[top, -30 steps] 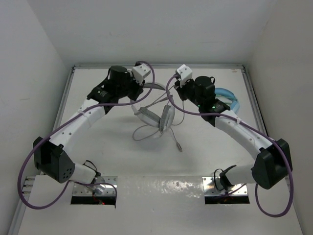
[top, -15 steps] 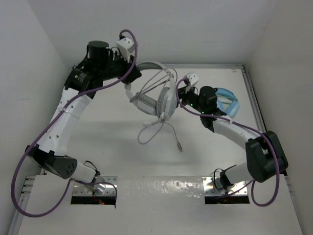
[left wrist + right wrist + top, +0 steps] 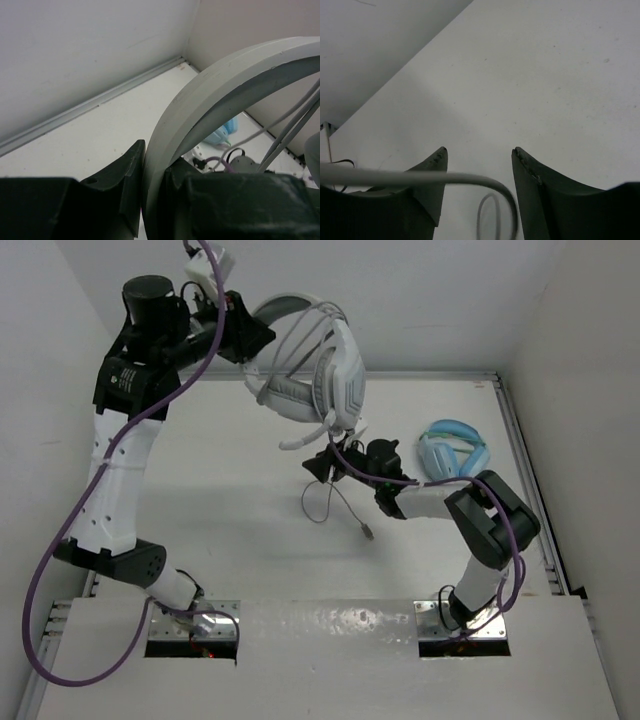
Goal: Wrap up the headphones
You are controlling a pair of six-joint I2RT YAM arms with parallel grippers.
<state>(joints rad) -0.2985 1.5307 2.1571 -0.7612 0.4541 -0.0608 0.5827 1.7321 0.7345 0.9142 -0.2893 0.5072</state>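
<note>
We saw the left hand [image 3: 243,335] clamped on the grey headband [image 3: 225,75] of the headphones [image 3: 310,380], holding them high in the air over the far side of the worktop [image 3: 220,510]. Their cable [image 3: 322,498] hung in loops down to the right hand [image 3: 479,155], whose fingers stood apart with the cable crossing between them, ungripped. We judged that the thin cable could slide off those parted fingers if either arm moved before they closed. The dangling weight might also swing and twist the band in the left grip. The light blue headphones [image 3: 455,450] lay nearby. We could read no brand, label or writing.
</note>
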